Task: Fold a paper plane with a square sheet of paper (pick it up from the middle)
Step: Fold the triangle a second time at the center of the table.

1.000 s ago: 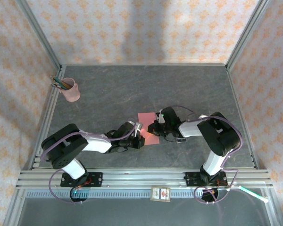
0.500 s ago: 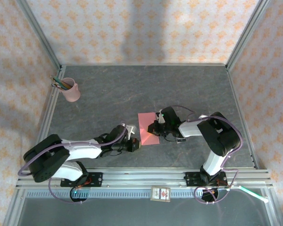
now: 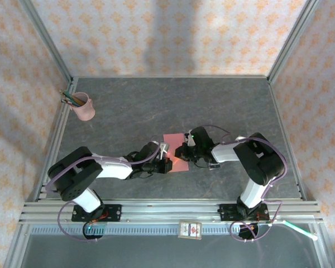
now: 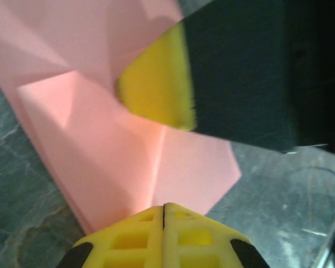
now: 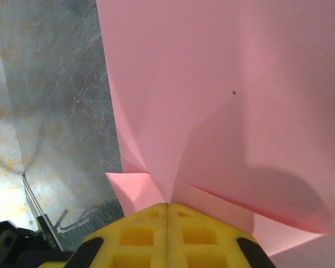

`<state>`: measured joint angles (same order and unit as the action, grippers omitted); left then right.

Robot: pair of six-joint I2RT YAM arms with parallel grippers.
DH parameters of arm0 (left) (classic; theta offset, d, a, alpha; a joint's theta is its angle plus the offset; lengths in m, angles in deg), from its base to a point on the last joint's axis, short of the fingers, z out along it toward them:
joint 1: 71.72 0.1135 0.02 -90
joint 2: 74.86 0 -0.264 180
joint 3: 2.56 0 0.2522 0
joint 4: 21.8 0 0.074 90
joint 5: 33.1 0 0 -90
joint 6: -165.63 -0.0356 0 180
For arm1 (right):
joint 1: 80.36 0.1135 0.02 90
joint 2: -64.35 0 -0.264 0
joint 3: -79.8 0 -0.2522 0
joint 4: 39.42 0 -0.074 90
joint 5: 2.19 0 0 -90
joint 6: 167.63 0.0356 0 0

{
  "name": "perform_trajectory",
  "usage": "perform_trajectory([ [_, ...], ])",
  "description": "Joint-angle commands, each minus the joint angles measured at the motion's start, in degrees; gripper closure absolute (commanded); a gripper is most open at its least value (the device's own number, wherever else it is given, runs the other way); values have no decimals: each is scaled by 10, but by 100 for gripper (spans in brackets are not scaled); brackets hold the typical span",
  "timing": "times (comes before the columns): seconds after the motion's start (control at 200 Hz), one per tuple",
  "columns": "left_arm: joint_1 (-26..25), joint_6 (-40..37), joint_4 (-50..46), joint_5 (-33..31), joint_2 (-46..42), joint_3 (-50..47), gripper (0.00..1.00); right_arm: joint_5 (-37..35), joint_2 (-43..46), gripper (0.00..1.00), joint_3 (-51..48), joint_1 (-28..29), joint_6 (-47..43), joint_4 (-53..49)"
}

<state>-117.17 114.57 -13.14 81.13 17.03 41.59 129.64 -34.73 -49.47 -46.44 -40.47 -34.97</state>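
Note:
The square sheet of paper [image 3: 173,142] is salmon pink and lies mid-table, folded into a creased shape with angled flaps [image 4: 100,139] [image 5: 212,84]. A paper plane is out of view. My left gripper [image 3: 167,163] is shut, its yellow tips [image 4: 163,207] together at the sheet's near left edge, resting on the paper beside a crease. My right gripper [image 3: 184,152] is shut too, its tips [image 5: 167,206] pressed onto the sheet where several creases meet. In the left wrist view a yellow pad [image 4: 156,84] of the right gripper sits on the paper just beyond my left tips.
A pink pencil cup [image 3: 84,107] stands at the far left. A small white-and-black box [image 3: 190,229] sits on the front rail. Metal frame posts and patterned walls close in the dark table [image 3: 134,111] on three sides.
The left gripper drew back to the near left off the paper, then returned to the sheet's near left edge. The right gripper and the sheet stayed put.

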Motion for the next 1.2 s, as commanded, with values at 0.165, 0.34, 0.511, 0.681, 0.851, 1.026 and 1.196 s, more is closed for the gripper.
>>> perform_trajectory([
  [0.165, 11, -12, 39, 5, 37, -28, 100, -48, -25, 94, 7, -3, -22, -82],
  [0.34, 11, -2, 43, 6, 24, -61, 100, -46, 10, 90, 42, -4, -32, -108],
  [0.511, 11, -8, 27, 6, 12, -73, 100, -53, 56, 86, 54, -6, -44, -134],
  [0.681, 11, -16, 18, 8, 21, -69, 100, -26, 85, 85, 14, 3, -7, -92],
  [0.851, 8, -26, -28, -7, 27, -48, 100, -15, 89, 86, -15, 18, 26, -52],
  [1.026, 3, -21, -64, -29, 39, -38, 100, -12, 75, 87, -23, 31, 45, -29],
  [1.196, 3, -17, -64, -30, 52, -41, 100, -8, 60, 87, -28, 38, 53, -14],
])
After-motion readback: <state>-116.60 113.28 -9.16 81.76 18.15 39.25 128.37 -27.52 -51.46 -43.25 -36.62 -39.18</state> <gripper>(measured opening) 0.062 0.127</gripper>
